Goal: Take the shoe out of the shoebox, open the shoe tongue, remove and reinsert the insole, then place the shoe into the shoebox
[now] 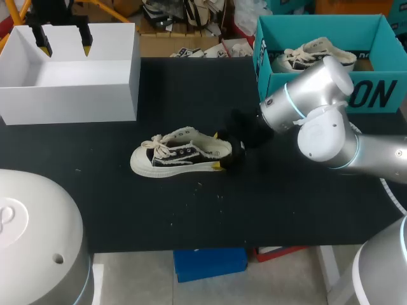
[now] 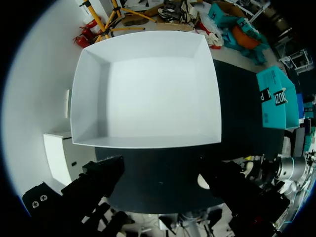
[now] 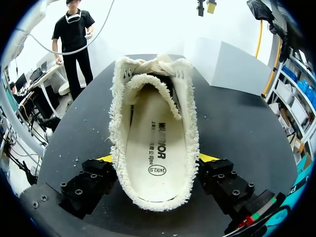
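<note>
Black cloth covers the worktop (image 1: 191, 210) that everything rests on. At its middle my right gripper (image 1: 219, 151) sits low at the heel of the shoe (image 1: 181, 152), one yellow-tipped finger on each side of it. From the right wrist camera the fringed collar spills over both tips, so I can only say they appear to press the heel from both sides, pinching it. The shoe stands upright on its pale sole on the cloth, heel toward my right arm and toe pointing toward my left side. Its body is dark with a cream frayed edge and cream laces (image 1: 162, 147) bunched over the front. Looking down into it from the heel, I see the insole (image 3: 153, 148) lying flat inside, pale with some dark print, and the tongue (image 3: 153, 66) gathered with the laces at the far end of the opening. My left gripper (image 1: 63, 39) hangs well apart from all this, above the white shoebox (image 1: 114, 89) at the far left of the worktop. Its fingers are spread wide, with nothing between them. That box is open at the top, and the left wrist camera shows only its bare white floor and walls. At the far right of the worktop stands a teal box (image 1: 273, 76), also open, with a second shoe (image 1: 315, 54) of the same kind lying in it.
</note>
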`<state>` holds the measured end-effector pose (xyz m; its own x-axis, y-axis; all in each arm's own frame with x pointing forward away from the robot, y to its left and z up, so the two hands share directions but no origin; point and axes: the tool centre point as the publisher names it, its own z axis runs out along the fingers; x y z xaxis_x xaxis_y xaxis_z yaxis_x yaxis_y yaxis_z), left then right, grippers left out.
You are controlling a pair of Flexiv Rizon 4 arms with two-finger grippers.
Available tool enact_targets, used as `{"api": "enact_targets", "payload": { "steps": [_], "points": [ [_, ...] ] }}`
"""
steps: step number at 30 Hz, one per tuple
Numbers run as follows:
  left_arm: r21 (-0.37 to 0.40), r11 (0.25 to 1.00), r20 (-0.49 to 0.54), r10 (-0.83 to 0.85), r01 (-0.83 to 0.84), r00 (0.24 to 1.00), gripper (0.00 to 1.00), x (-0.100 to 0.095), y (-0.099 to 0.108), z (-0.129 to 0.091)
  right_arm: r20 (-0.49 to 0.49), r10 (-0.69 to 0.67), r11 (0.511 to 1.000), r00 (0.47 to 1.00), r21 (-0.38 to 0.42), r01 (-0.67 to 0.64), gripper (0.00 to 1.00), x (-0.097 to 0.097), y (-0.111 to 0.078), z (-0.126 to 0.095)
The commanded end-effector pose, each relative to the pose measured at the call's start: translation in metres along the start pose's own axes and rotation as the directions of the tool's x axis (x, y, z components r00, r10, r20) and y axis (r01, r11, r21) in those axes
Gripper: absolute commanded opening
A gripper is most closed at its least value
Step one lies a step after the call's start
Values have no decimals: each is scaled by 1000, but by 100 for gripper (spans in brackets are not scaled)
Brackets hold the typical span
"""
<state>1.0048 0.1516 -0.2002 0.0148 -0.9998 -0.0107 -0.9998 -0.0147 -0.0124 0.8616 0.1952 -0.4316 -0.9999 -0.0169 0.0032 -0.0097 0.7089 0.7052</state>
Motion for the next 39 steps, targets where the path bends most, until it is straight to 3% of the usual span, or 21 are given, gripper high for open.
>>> {"api": "enact_targets", "payload": {
  "steps": [1, 6, 12, 18, 33, 39],
  "points": [
    [25, 998, 21, -51, 50, 999, 100, 22, 17, -9, -1, 1, 1000, 1000, 3, -1, 0, 0, 1, -1],
    [25, 988, 28, -152, 151, 988, 100, 55, 50, -8, -1, 1, 1000, 1000, 3, -1, 0, 0, 1, -1],
    [-4, 970, 7, -245, 245, 970, 100, 112, 110, -6, -1, 1, 1000, 1000, 3, -1, 0, 0, 1, -1],
    [-14, 969, 61, -245, 246, 968, 100, 159, 163, 4, -1, 1, 1000, 1000, 3, -1, 0, 0, 1, -1],
    [4, 976, 71, -218, 219, 973, 100, 155, 158, 12, -1, 1, 1000, 1000, 3, -1, 0, 0, 1, -1],
    [-24, 993, 64, -116, 118, 991, 100, 178, 160, 25, -1, 1, 1000, 1000, 3, -1, 0, 0, 1, -1]
  ]
}}
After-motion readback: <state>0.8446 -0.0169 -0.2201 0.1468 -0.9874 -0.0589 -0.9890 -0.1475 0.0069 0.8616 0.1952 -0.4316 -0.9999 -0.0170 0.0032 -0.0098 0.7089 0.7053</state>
